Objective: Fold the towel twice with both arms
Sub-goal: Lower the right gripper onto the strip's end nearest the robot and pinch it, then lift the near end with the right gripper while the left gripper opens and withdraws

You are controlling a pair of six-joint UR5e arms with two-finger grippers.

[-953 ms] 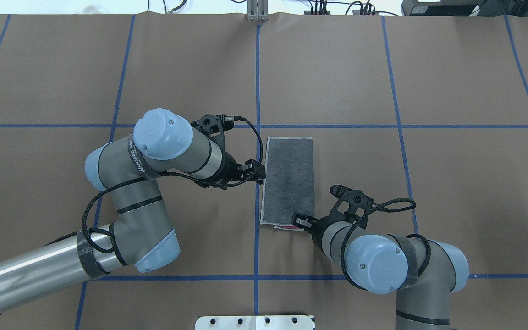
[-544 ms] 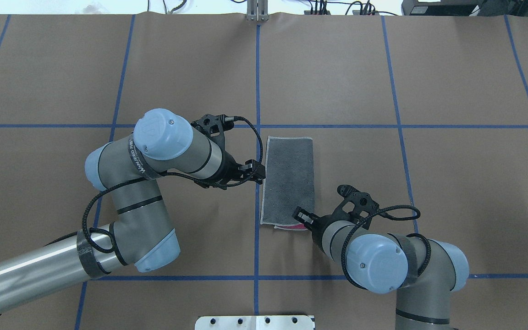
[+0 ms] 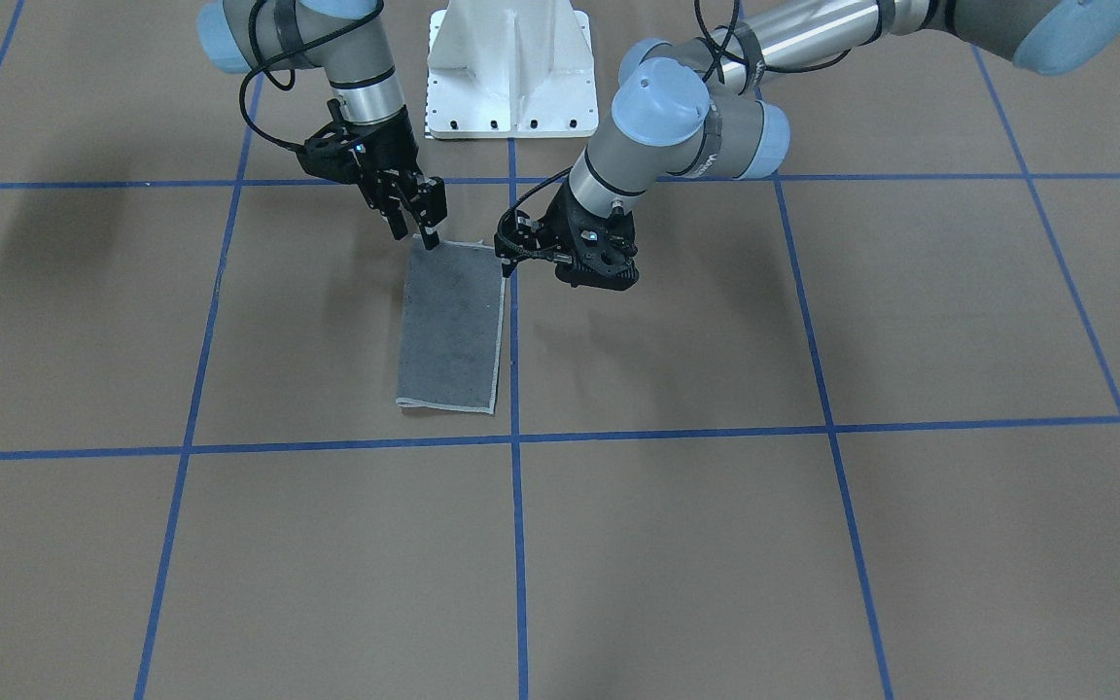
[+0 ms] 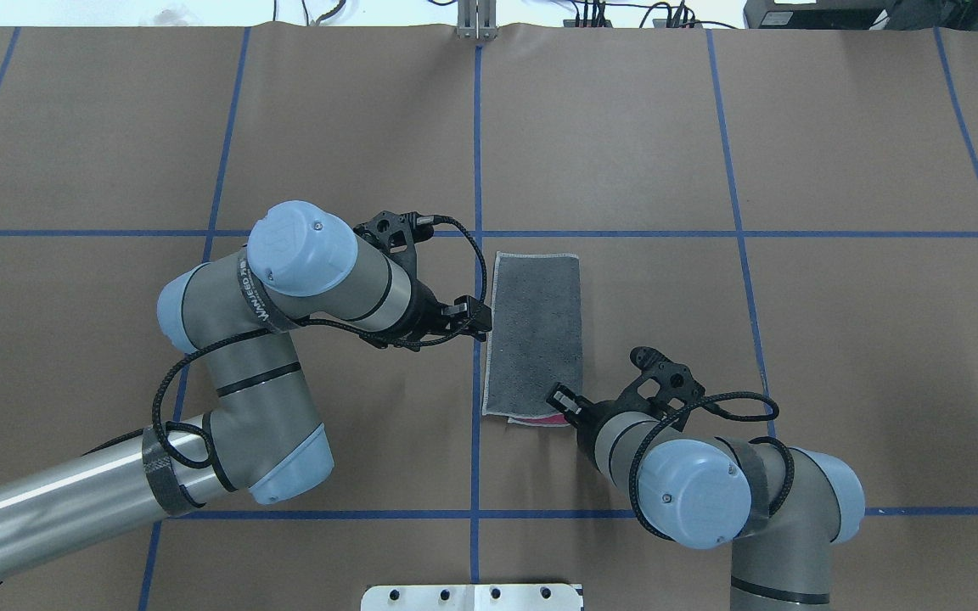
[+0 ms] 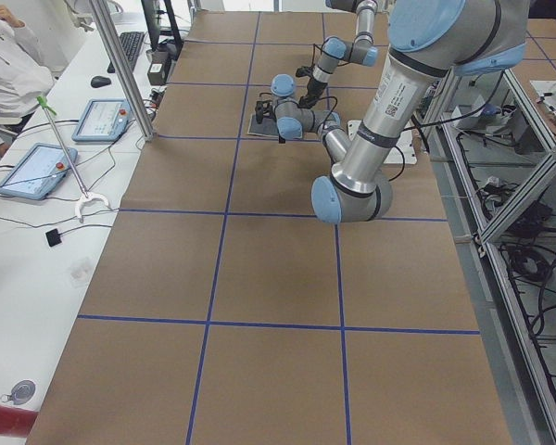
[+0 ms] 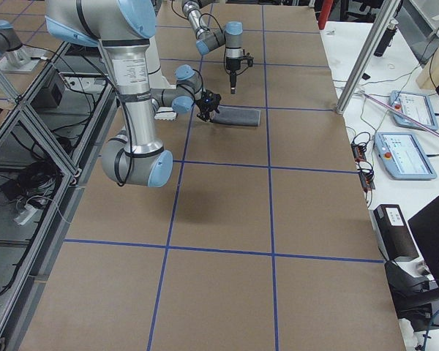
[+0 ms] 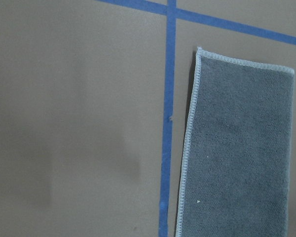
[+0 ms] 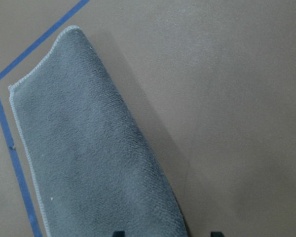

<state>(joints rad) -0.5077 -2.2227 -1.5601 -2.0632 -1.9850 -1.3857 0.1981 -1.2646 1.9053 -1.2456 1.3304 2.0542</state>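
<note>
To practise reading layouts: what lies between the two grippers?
The folded towel, grey face up, lies between the left gripper and the right gripper, shown best in the overhead view.

Your towel is lying flat, folded once into a long narrow strip. The dark grey side is up with the light stitched border showing, and there's just a sliver of pink poking out at the end nearest the robot. The left arm is bent in with the left gripper hanging up off the table by the strip's left long edge, while the right arm has the right gripper down low at the near right corner, fingers apart.
</note>
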